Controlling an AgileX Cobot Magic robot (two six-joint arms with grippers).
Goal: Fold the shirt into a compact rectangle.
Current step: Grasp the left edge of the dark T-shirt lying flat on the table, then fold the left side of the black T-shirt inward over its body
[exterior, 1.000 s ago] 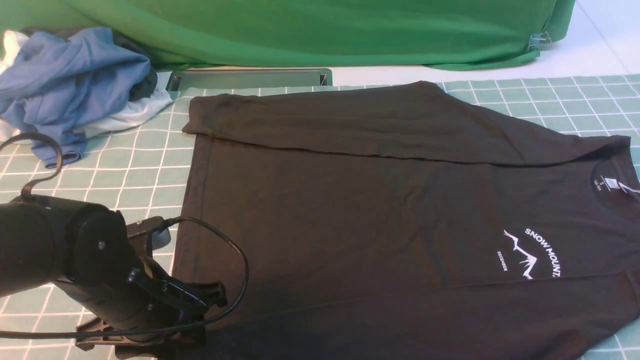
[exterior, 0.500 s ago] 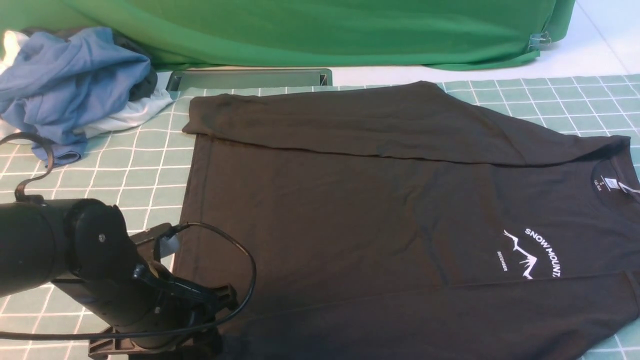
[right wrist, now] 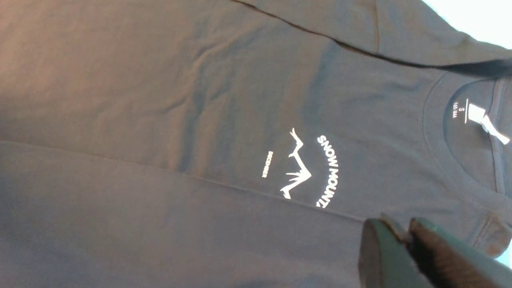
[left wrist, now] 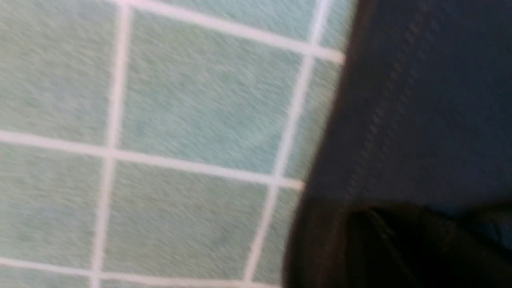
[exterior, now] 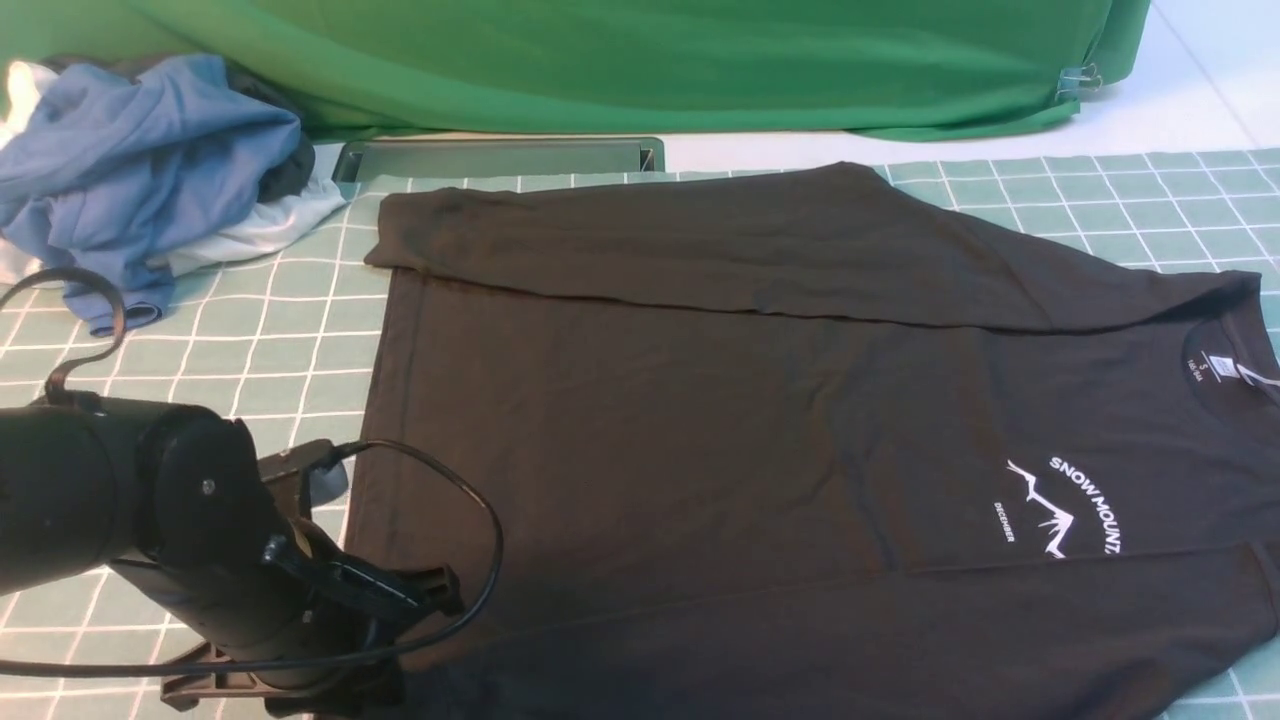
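The shirt [exterior: 640,440] lies spread on the checked cloth [exterior: 290,340], and it takes up most of the front view. Its neck is at the right side, and its lower hem is at the left side. The far part is folded inward and makes a long band over the body, wider toward the right. The near part also lies folded over the body, and its edge runs just by the white print [exterior: 1050,510]. Inside the neck there is a white label [exterior: 1222,367]. Some soft wrinkles cross the middle of the body.

The left pincer [left wrist: 408,220] is low at the near left corner of the shirt, at the hem. This place is very dark, but the pincer is nearly closed. I cannot tell if it grips the fabric. The right pincer [right wrist: 402,236] is slightly open, with a small gap between its two tips, above the near folded part.

At the far left is a heap of garments [exterior: 160,150], blue, white and dark. Behind everything hangs a green cloth [exterior: 640,60].
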